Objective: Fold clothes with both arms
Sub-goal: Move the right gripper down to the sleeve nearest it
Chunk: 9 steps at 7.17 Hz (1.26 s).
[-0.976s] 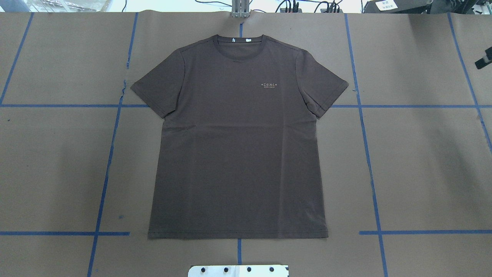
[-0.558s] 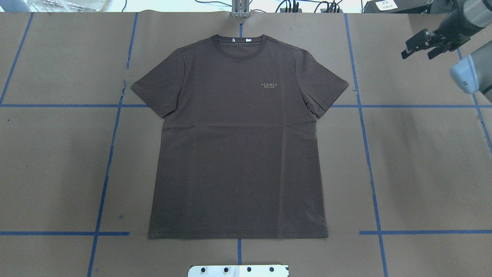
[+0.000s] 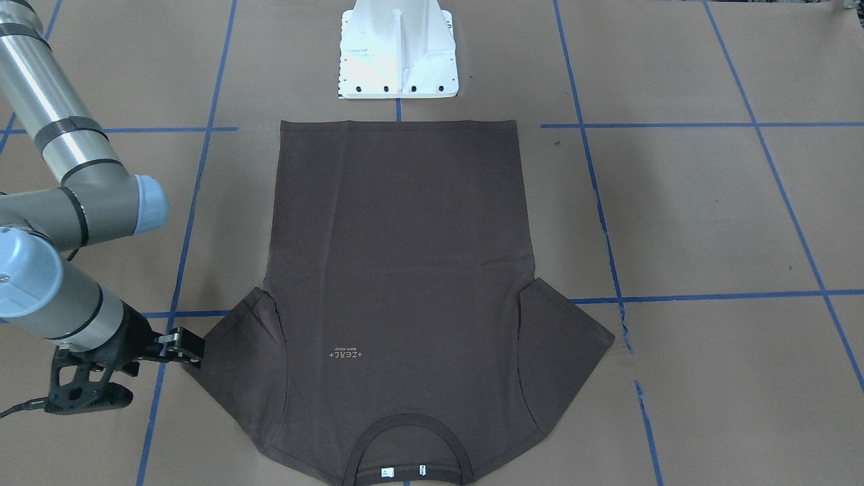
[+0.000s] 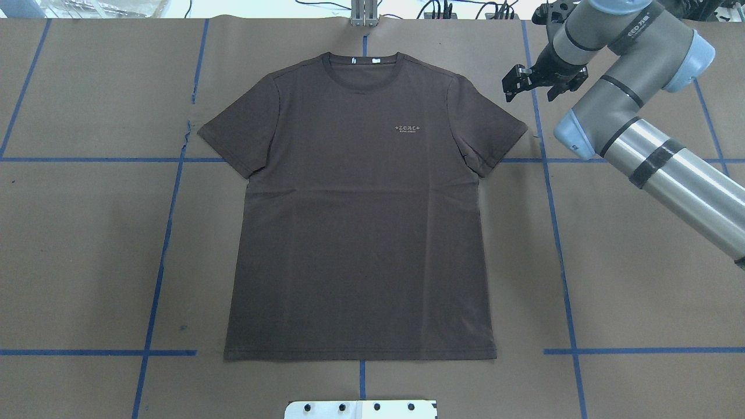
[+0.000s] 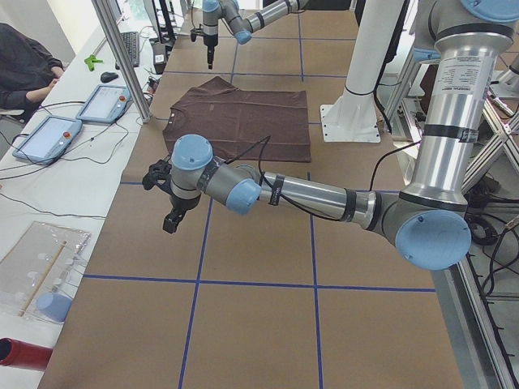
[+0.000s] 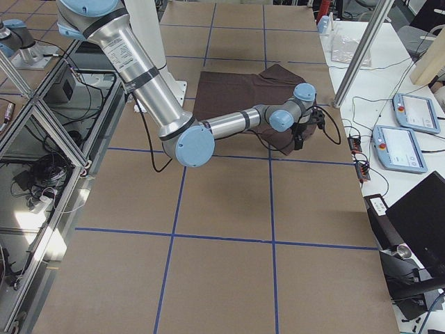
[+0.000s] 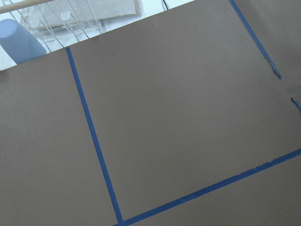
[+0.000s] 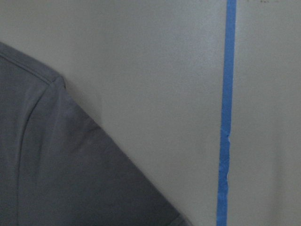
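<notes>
The dark brown T-shirt [image 4: 361,203] lies flat and face up on the brown paper, collar at the far edge and hem toward the robot's base. My right gripper [image 4: 532,90] hangs open just beyond the shirt's right-hand sleeve [image 4: 495,134], touching no cloth. From the front view the right gripper [image 3: 142,374] is beside that sleeve's tip. The right wrist view shows the sleeve edge [image 8: 56,165] and a blue tape line. The left gripper [image 5: 170,215] hovers over bare paper left of the shirt. It shows only in the exterior left view, empty, but I cannot tell whether it is open or closed.
The white base pedestal [image 3: 398,61] stands at the shirt's hem side. Blue tape lines [image 4: 553,233] grid the paper. Along the far bench are tablets [image 5: 49,134], a metal post [image 5: 122,57] and a seated person [image 5: 24,65]. A blue cup [image 7: 19,40] stands past the table's corner.
The right arm has swept in from the right edge and leftward to the shirt's right sleeve. The shirt has not moved.
</notes>
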Motion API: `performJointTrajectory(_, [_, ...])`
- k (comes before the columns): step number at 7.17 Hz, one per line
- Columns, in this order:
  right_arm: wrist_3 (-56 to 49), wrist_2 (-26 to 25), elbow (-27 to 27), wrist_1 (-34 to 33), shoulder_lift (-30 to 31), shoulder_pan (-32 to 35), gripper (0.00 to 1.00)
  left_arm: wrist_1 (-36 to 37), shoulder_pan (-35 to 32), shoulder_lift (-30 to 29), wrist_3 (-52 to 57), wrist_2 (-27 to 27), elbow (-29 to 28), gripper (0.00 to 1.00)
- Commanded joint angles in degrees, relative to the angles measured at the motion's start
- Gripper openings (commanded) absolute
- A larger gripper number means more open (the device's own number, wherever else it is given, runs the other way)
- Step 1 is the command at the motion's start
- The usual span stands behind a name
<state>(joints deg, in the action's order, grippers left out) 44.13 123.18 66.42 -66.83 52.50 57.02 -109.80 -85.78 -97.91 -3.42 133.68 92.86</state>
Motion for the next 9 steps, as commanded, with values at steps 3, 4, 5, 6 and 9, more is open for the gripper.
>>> performJointTrajectory(3, [1.13, -0.57, -5.60, 3.91, -1.00, -2.00, 1.00, -0.06, 0.00, -0.18, -0.62, 0.00, -0.14, 1.00])
performJointTrajectory(4, [1.31, -0.57, -5.60, 3.82, -1.00, -2.52, 0.99, -0.06, 0.00, -0.18, -0.62, 0.00, -0.14, 1.00])
performJointTrajectory(5, [1.31, -0.57, -5.95, 3.73, -0.91, -2.88, 0.98, -0.06, 0.00, -0.18, -0.62, 0.00, -0.05, 1.00])
performJointTrajectory(6, [1.23, -0.48, -6.22, 3.64, -0.83, -3.05, 0.97, -0.06, 0.00, -0.18, -0.62, 0.00, -0.05, 1.00])
performJointTrajectory(9, [1.23, -0.39, -6.57, 3.64, -0.56, -3.06, 0.70, -0.06, 0.00, -0.27, -0.62, 0.09, -0.14, 1.00])
